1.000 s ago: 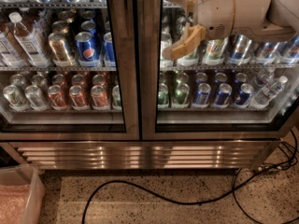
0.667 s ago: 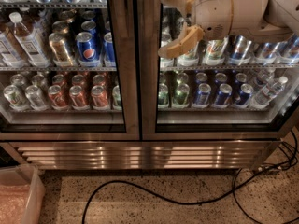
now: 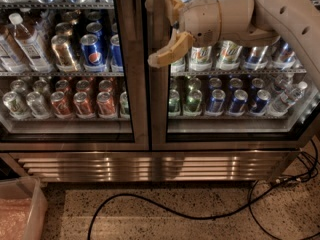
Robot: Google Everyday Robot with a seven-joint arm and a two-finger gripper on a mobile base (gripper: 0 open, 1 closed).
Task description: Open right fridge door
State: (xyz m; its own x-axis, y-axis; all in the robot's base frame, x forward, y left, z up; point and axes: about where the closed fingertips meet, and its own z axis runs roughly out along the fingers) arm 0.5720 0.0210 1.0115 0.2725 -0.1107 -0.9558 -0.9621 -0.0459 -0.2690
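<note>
Gripper (image 3: 150, 33) is hovering at the upper-left edge of the right fridge door (image 3: 159, 109), fingers (image 3: 167, 54) spread wide, gripping nothing. The door is sitting shut, flush w/ the left door (image 3: 131, 109) beside it. IMO the step is getting a hold: fingers should be straddling the door's left stile or handle before closing, then pulling outward in an arc, hinge prob. on the door's right. Counting: 2 doors, 1 gripper, 2 fingers, 1 bin (image 3: 30, 204) down-left of the door.

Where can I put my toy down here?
On the speckled floor under the black cable, right of the pink bin. The right corner is tangled with cables. Shelves are packed with cans. The gripper hangs open at the right fridge door.
</note>
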